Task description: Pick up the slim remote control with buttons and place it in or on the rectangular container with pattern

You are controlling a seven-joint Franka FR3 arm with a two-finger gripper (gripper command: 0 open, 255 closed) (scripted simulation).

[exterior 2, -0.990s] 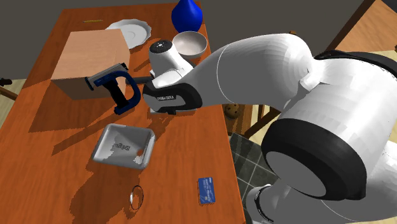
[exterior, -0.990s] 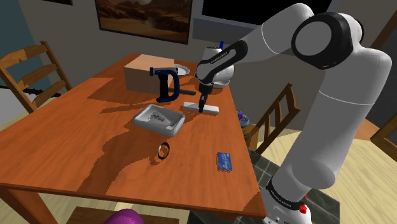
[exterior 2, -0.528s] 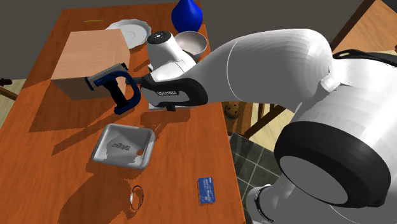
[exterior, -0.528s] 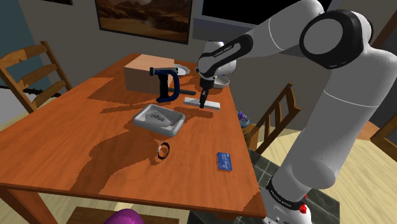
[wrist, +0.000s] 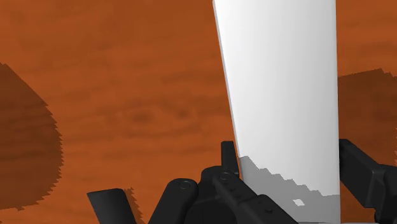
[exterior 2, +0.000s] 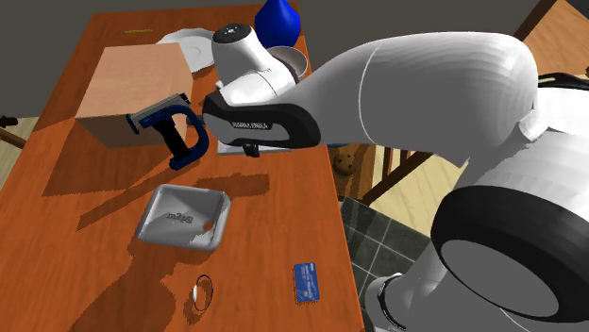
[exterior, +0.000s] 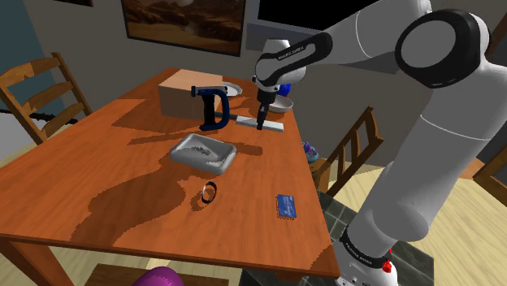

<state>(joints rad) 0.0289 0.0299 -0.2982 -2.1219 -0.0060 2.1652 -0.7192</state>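
Carry step: remote held clear of the table

The gripper [exterior: 260, 123] is clamped across the slim white remote [wrist: 280, 89], lifted above the table [exterior: 97, 187]. The grey rectangular container [exterior: 203, 153] sits lower than the gripper, toward the shoulder view's left. Next, I judge: travel over it, descend, then release.

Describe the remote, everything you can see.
The remote is a slim, flat rectangular slab drawn plain white-grey, with no buttons visible. The gripper clasps it across its width, a black finger on each long edge. It lies roughly level over the brown wooden table, near the blue clamp. It looks slightly raised, but I cannot tell whether it touches the table.
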